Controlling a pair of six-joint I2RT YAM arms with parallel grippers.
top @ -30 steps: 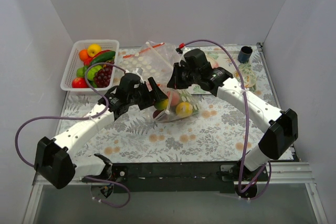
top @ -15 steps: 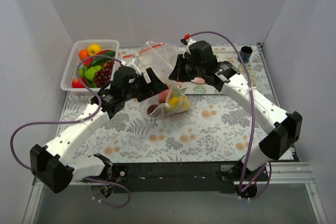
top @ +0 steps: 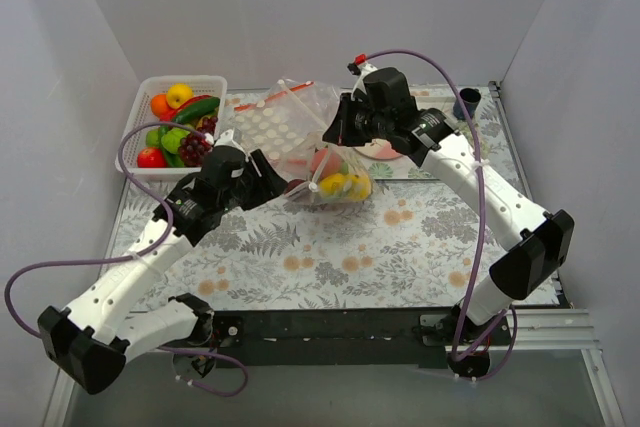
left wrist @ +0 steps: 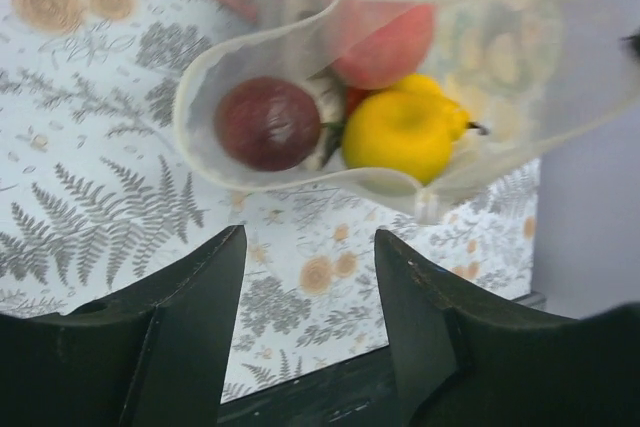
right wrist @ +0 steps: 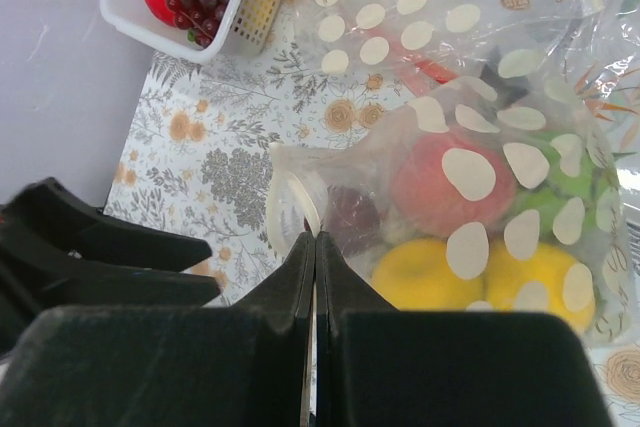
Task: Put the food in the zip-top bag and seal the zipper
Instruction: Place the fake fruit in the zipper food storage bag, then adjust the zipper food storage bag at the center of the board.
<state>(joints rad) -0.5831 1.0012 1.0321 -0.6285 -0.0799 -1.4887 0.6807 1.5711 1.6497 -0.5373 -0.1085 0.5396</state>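
Observation:
The transparent dotted zip-top bag (top: 335,179) hangs from my right gripper (top: 334,137), which is shut on its rim (right wrist: 315,237). Inside are two yellow fruits (left wrist: 400,132), a dark red round (left wrist: 268,122), a pink-red round (right wrist: 440,182) and something green (right wrist: 572,182). The bag's mouth gapes toward my left gripper (top: 272,175), which is open and empty just left of it (left wrist: 310,237), not touching. A red zipper strip (top: 252,104) lies on the dotted plastic behind, also seen in the right wrist view (right wrist: 432,69).
A white slatted basket (top: 140,97) at the back left holds orange, yellow, green and red fruit and purple grapes (top: 195,144). A dark blue cup (top: 466,103) stands at the back right. Colourful flat items (top: 470,142) lie on the floral table cover near it.
My left gripper has drawn back to the left, away from the bag. My right gripper has carried the filled bag a little up.

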